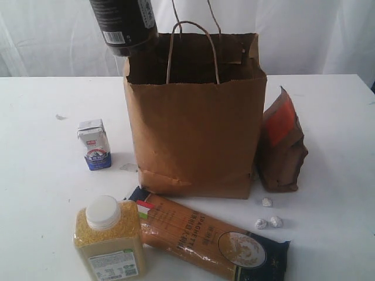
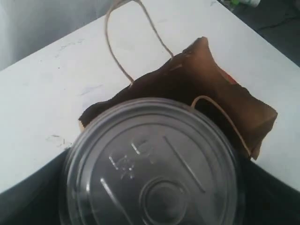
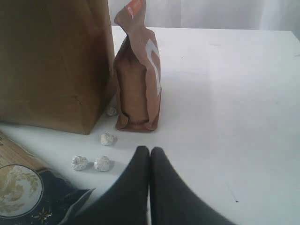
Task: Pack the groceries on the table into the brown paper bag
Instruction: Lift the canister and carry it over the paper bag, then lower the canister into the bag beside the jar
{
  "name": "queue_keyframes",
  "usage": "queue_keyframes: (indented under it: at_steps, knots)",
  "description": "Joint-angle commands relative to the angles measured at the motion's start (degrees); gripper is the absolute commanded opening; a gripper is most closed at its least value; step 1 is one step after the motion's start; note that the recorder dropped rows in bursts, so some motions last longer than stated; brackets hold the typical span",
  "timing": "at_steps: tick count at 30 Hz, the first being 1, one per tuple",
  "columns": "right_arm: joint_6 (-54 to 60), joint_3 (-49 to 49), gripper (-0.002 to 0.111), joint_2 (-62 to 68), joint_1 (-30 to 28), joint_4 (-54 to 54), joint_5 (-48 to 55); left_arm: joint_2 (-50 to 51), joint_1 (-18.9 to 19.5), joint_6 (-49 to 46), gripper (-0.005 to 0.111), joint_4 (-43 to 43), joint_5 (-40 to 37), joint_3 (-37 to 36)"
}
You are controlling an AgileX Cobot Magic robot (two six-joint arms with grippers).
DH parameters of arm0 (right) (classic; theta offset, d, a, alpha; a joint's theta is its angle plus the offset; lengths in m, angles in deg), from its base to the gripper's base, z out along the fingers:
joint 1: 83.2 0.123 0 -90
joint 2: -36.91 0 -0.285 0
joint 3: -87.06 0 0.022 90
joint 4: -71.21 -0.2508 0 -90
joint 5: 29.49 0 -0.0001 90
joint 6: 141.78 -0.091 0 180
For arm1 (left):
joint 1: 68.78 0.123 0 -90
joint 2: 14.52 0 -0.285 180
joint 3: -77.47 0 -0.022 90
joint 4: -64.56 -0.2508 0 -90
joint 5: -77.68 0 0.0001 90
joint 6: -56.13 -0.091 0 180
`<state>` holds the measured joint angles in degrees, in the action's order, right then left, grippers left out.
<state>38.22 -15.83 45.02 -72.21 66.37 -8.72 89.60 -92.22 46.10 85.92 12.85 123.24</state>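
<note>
Pull-tab tin [image 2: 152, 168] above brown paper bag [image 1: 193, 134] corner — rt pincer [image 3: 150, 151] closed.

Left fingers [image 2: 273, 206] gripping pull-tab tin [image 2: 152, 164]; right fingers [image 3: 136, 187] pressed together.

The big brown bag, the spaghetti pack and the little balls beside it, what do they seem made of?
Brown paper bag: matte kraft paper, judging by creases and twisted handles.
Spaghetti pack: probably glossy plastic film; pasta seems to show through.
Small balls: likely crumpled foil, silvery and wrinkled.
</note>
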Motion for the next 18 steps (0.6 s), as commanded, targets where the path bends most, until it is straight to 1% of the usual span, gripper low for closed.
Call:
queue_keyframes:
  at_steps: [1,4,8,13,18]
  knots:
    - [0.0,0.11,0.0,-0.32,-0.16,0.23,-0.35,1.36,-3.37,-1.97,0.0,-0.05,-1.38,1.07]
    - [0.0,0.11,0.0,-0.32,-0.16,0.23,-0.35,2.97,-4.13,-1.97,0.0,-1.72,-0.18,1.07]
    - [0.0,0.11,0.0,-0.32,-0.16,0.23,-0.35,4.33,-4.13,-1.97,0.0,-1.38,0.44,1.07]
    - [0.0,0.11,0.0,-0.32,-0.16,0.23,-0.35,6.27,-4.13,-1.97,0.0,-1.22,0.44,1.07]
    - [0.0,0.11,0.0,-0.32,-0.16,0.23,-0.35,8.76,-4.13,-1.97,0.0,-1.22,-1.16,0.95]
